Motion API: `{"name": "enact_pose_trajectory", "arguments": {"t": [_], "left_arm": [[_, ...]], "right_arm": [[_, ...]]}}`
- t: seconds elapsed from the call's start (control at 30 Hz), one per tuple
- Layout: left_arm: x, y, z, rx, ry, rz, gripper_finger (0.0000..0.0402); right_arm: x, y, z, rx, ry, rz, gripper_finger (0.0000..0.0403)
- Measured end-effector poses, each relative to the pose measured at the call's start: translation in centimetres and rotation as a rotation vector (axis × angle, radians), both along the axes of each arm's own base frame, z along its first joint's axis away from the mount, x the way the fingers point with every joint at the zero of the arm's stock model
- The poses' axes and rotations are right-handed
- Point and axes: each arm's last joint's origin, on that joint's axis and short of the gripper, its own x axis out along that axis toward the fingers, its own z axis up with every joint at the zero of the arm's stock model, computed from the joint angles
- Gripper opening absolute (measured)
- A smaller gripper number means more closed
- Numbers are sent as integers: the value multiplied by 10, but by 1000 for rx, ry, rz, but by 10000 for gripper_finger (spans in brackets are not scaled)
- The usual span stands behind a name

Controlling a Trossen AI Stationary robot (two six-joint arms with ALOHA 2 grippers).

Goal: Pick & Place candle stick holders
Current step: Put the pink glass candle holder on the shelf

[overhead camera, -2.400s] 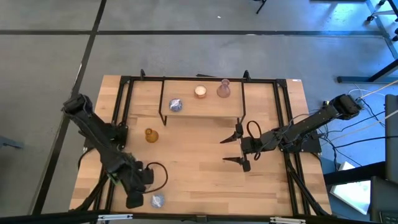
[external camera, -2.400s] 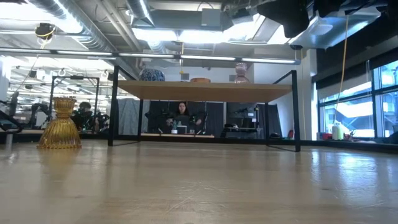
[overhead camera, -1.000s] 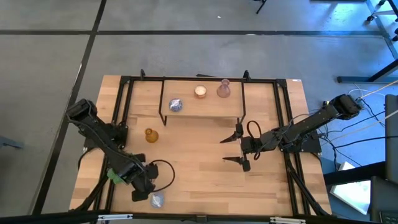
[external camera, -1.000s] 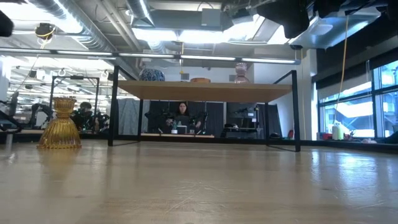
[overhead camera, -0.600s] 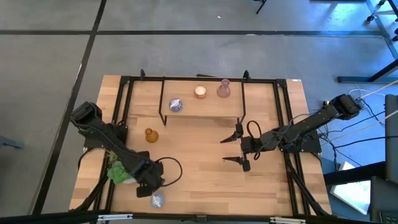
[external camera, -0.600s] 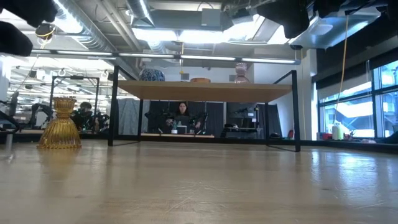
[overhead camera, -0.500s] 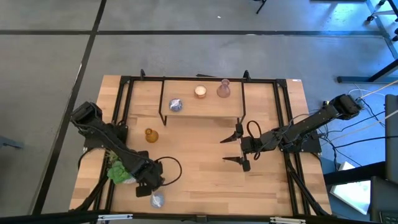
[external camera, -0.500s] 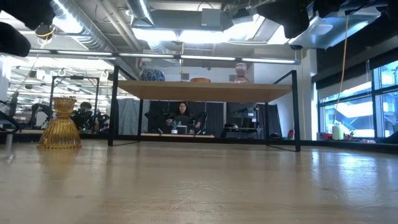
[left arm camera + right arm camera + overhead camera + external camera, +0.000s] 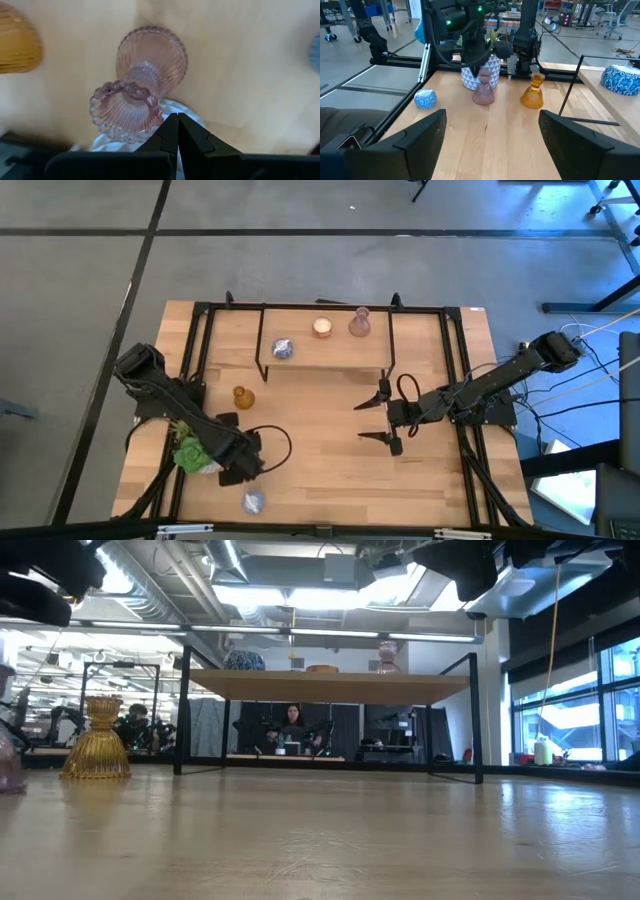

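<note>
From above, the left gripper has swung away from the front edge toward the middle over the last couple of seconds, uncovering the succulent and leaving the blue holder clear on the table; the amber holder stands farther back, and three holders sit on the shelf. The right gripper has not moved, fingers spread, beside the shelf. The pink holder it now hangs over is hidden under the arm here, so I judge a pick is being lined up. The low view shows that pink holder newly at its left edge, standing on the table near the amber one. The left wrist view alone shows the fingers pressed together, empty, just above the pink holder; they must open before any grasp. The right wrist view gives the layout: pink holder upright before the pot, between blue and amber.
</note>
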Motion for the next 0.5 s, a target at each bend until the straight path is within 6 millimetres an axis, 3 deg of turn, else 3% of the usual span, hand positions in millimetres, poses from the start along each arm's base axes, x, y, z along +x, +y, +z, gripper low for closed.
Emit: {"name": "enact_pose_trajectory", "arguments": {"t": [0.5], "left_arm": [[5, 25, 2, 157, 25, -16, 2]], "right_arm": [[0, 0, 0, -1, 0, 1, 321]]}}
